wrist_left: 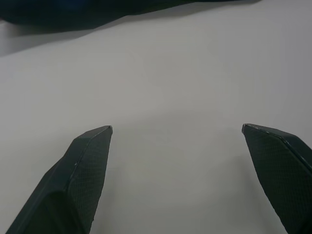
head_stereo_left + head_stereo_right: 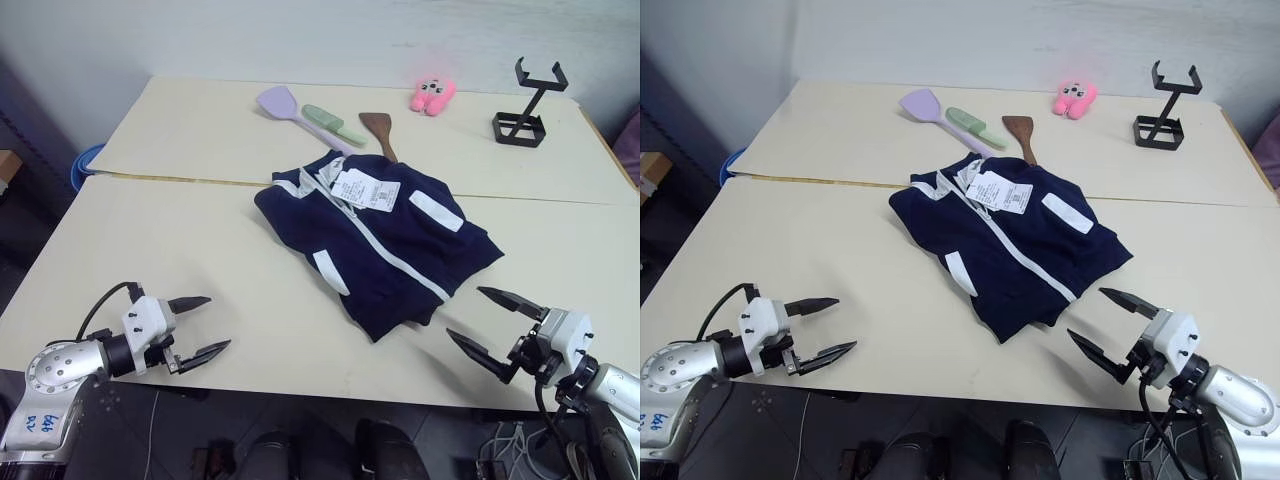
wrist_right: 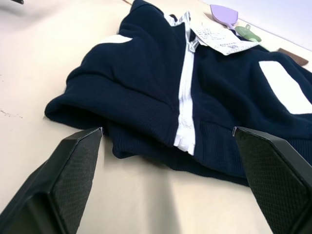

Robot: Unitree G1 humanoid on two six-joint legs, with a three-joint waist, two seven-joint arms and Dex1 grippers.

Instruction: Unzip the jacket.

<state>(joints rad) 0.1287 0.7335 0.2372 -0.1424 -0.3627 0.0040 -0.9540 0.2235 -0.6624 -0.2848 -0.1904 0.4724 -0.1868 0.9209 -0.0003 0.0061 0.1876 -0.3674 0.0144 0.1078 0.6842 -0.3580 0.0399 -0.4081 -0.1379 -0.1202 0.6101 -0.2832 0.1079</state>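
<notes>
The navy blue jacket (image 2: 375, 245) lies crumpled in the middle of the table, its white zipper line (image 2: 385, 250) running from the collar toward the near hem, with a white paper tag (image 2: 365, 190) at the collar. In the right wrist view the jacket (image 3: 161, 87) and the lower zipper end (image 3: 184, 141) lie just ahead of the fingers. My left gripper (image 2: 203, 326) hovers open over the table's near left edge, well apart from the jacket. My right gripper (image 2: 485, 320) is open at the near right, close to the jacket's hem.
Beyond the jacket lie a purple spatula (image 2: 285, 104), a green utensil (image 2: 333, 125) and a brown wooden spatula (image 2: 379, 130). A pink plush toy (image 2: 433, 95) and a black wire stand (image 2: 525, 110) sit at the far right. A seam (image 2: 170, 180) runs between two tables.
</notes>
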